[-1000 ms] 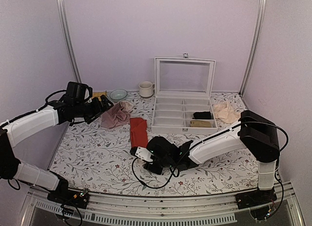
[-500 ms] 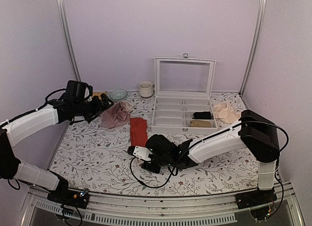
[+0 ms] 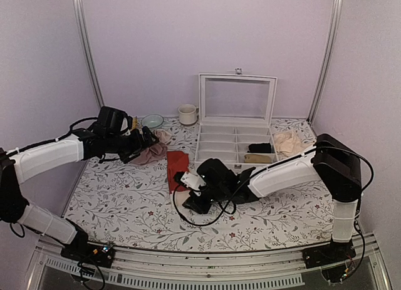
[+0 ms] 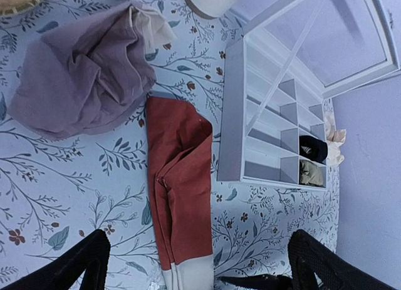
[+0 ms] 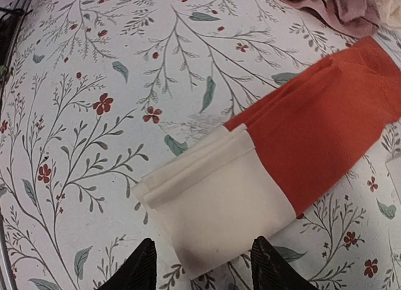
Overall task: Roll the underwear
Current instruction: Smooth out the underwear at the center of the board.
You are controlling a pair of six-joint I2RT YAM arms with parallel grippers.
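Two hands, both empty: left hand (image 4: 200,271) gapes wide overhead, right hand (image 5: 203,268) hovers half-parted just short of the cream waistband (image 5: 213,208). The underwear (image 5: 313,127) lies folded in a strip on the bench (image 3: 125,202). I'd grab the band's edge squarely, then roll tight.

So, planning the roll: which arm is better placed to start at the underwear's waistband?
Probably right: the right gripper, open, sits just short of the underwear at its cream waistband; the left gripper hovers higher near the dusty-pink cloth.
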